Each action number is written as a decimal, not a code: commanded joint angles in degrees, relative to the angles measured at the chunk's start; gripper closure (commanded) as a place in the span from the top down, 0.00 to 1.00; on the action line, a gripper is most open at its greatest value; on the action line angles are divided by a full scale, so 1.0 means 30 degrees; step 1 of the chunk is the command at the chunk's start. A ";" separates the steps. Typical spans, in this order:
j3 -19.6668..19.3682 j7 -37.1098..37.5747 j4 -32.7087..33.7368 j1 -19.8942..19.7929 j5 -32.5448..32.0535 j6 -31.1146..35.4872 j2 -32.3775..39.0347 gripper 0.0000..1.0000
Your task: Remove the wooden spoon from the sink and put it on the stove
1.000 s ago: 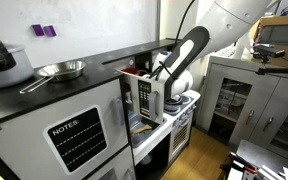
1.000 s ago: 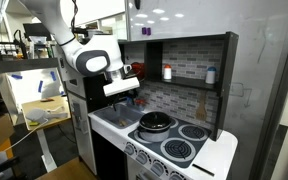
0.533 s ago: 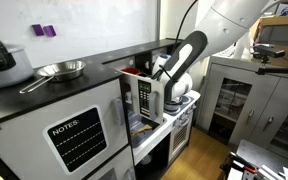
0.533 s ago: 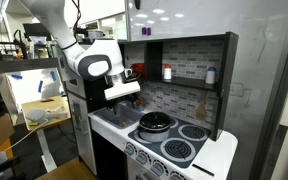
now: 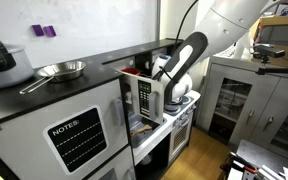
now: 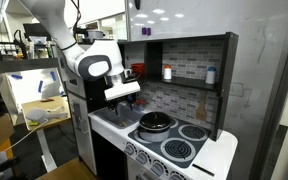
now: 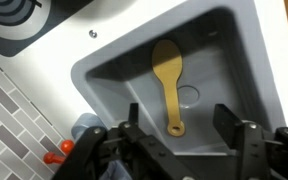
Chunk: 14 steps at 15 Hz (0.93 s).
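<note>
In the wrist view the tan-orange wooden spoon (image 7: pixel 169 85) lies flat on the floor of the grey sink (image 7: pixel 109 80), bowl end away from me, handle end with a hole toward me. My gripper (image 7: pixel 179 125) is open and empty, its two dark fingers hanging above the sink on either side of the spoon's handle end, not touching it. In an exterior view the gripper (image 6: pixel 124 97) hovers over the sink end of the toy kitchen, beside the stove (image 6: pixel 179 140) with its burners. A corner of a burner shows in the wrist view (image 7: pixel 19 20).
A small black pot (image 6: pixel 156 122) stands on the stove's near burner. A shelf with small bottles (image 6: pixel 167 72) hangs over the counter. A white microwave (image 5: pixel 146 97) and a steel pan (image 5: pixel 59 71) on a dark counter show in an exterior view.
The arm has come down a little compared with one second ago. Since half a second ago nothing visibly moved.
</note>
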 commanded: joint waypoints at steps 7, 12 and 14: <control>0.0698 0.0272 0.1023 -0.0481 -0.1021 0.0358 0.1509 0.62; 0.1074 0.0260 0.1978 -0.0630 -0.1119 0.0220 0.2689 0.64; 0.1149 0.0270 0.2219 -0.0704 -0.1157 0.0172 0.3022 0.65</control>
